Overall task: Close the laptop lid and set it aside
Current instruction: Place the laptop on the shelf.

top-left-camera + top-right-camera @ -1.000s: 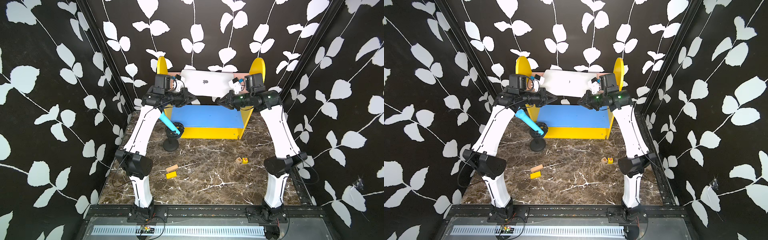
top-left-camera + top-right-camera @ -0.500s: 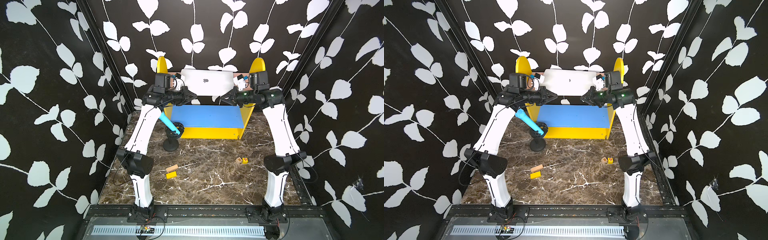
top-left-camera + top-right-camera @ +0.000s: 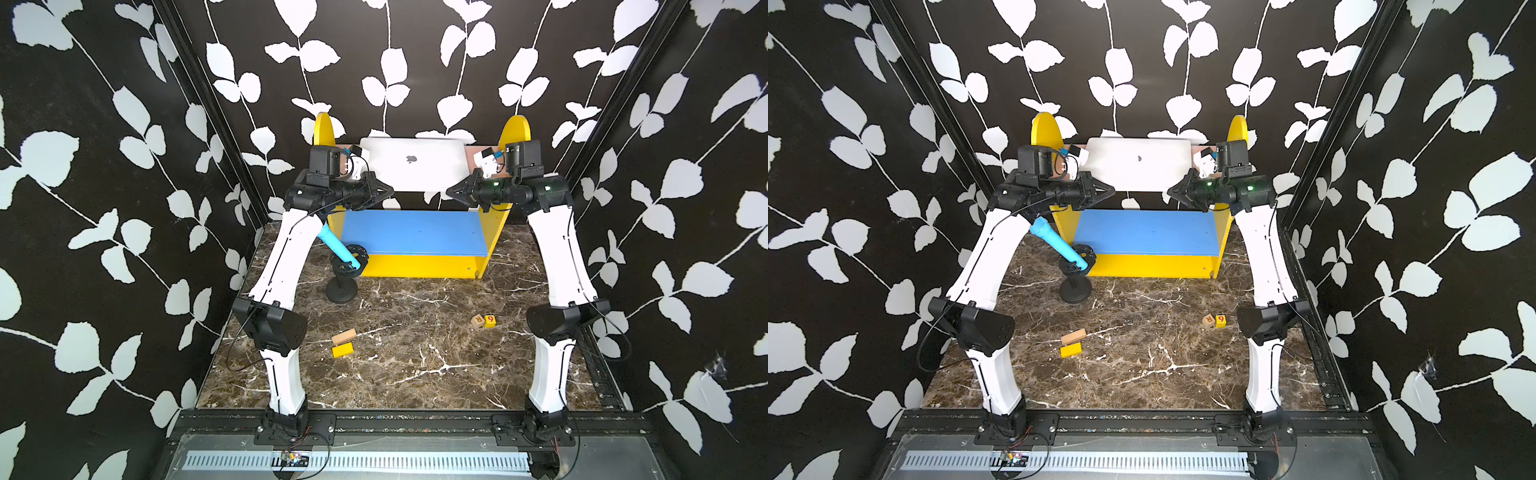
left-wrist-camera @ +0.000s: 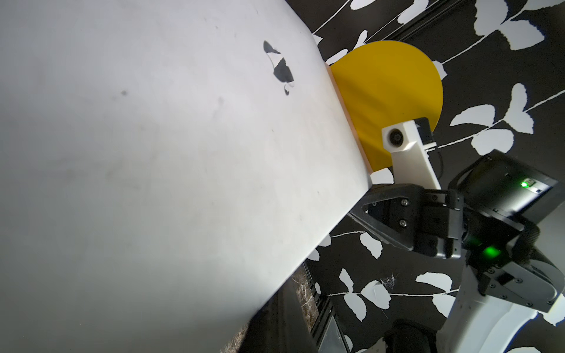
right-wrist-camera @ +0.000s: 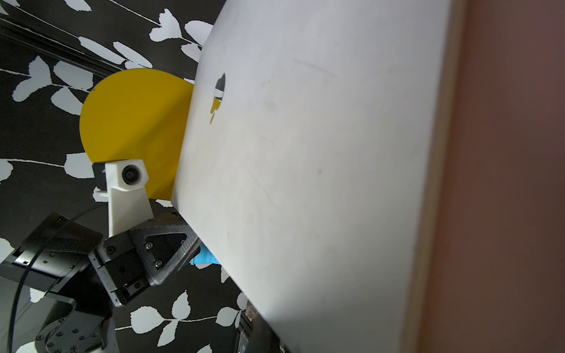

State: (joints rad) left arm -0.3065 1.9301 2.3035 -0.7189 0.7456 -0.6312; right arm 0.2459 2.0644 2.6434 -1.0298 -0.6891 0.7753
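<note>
Laptop (image 3: 415, 174) closed, silver-white, dark apple logo (image 3: 411, 158) showing; left gripper (image 3: 389, 192), right gripper (image 3: 450, 192) shut against its near corners.

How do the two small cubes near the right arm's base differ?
The tan cube shows an R, the yellow cube a 6. The tan cube sits inward, the yellow cube nearer the right arm. Both look alike in size, side by side on the marble table.

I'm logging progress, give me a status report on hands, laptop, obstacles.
Left hand, right hand: both shut against laptop's near corners. Lid closed, laptop at the top shelf board. Yellow side panels flank it.
</note>
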